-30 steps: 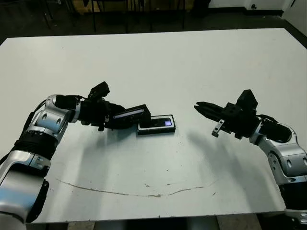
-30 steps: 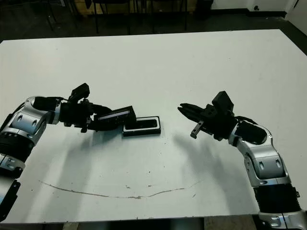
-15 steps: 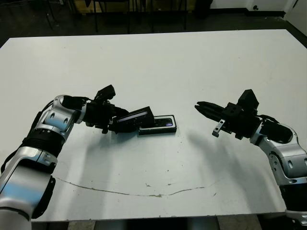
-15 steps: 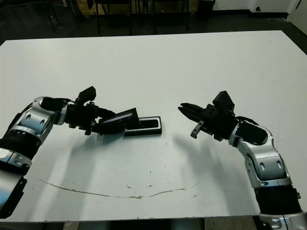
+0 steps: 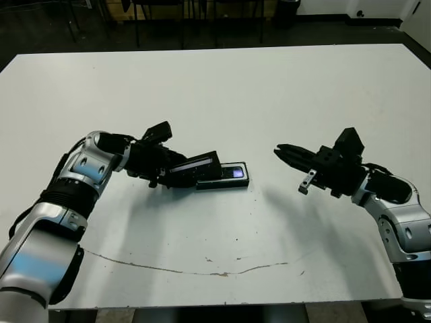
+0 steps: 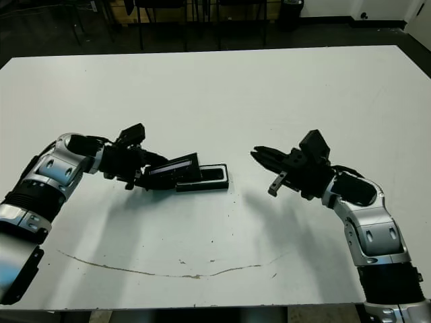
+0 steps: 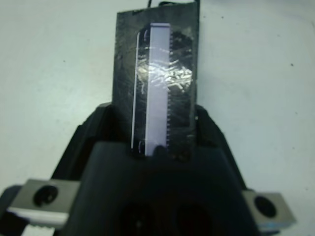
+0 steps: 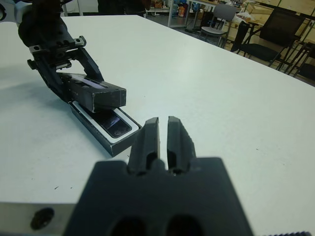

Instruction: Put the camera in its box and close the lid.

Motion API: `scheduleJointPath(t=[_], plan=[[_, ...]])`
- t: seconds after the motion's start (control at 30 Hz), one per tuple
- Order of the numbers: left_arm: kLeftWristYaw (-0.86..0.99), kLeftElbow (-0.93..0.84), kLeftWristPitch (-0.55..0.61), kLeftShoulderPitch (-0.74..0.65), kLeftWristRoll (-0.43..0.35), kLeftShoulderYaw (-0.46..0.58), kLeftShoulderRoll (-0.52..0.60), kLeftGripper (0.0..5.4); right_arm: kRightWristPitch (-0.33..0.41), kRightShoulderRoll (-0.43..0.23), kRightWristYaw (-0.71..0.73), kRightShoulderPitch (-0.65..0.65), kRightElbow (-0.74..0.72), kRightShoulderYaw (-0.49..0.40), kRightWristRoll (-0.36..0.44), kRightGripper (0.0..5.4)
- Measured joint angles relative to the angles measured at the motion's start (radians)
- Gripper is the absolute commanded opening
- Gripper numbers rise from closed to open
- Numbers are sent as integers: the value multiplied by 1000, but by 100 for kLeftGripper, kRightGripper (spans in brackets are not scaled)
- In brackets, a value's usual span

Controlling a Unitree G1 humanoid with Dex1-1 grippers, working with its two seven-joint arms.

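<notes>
The box (image 5: 245, 177), a shallow black tray with white lining, lies on the table's middle. The camera (image 5: 233, 173) rests inside it, its small screen glowing bluish. My left gripper (image 5: 171, 174) is shut on the lid (image 5: 195, 164), a deep black box-shaped cover. It holds the lid tilted, with the far end over the box's left end. In the left wrist view the lid (image 7: 157, 83) sticks out between the fingers (image 7: 203, 120). My right gripper (image 5: 279, 151) hovers shut and empty to the right of the box, a little above the table. The right wrist view shows the box (image 8: 116, 143) just past its fingertips.
A thin brown scratch line (image 5: 182, 270) runs across the white table (image 5: 222, 94) near its front edge. Dark chairs (image 8: 275, 29) and furniture stand beyond the table's far edge.
My left gripper has carried the lid to the right, so it now overlaps more of the box's left end. The right arm has stayed in place.
</notes>
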Motion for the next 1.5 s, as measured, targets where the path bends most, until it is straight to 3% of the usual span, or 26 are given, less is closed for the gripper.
scheduleJointPath(t=[0.6, 0.93, 1.3, 1.5], plan=[[32, -63, 46, 29, 8, -8, -6, 262, 2, -2, -2, 10, -13, -1, -2, 0], [158, -78, -60, 26, 111, -87, -36, 259, -10, -2, 1, 10, -8, -1, -2, 0], [203, -139, -41, -4, 179, -161, -67, 259, -8, -2, -5, 10, -8, -10, -1, 0], [195, -62, -31, -34, 171, -162, -101, 259, -5, -2, -10, 11, -11, -11, 0, 0]])
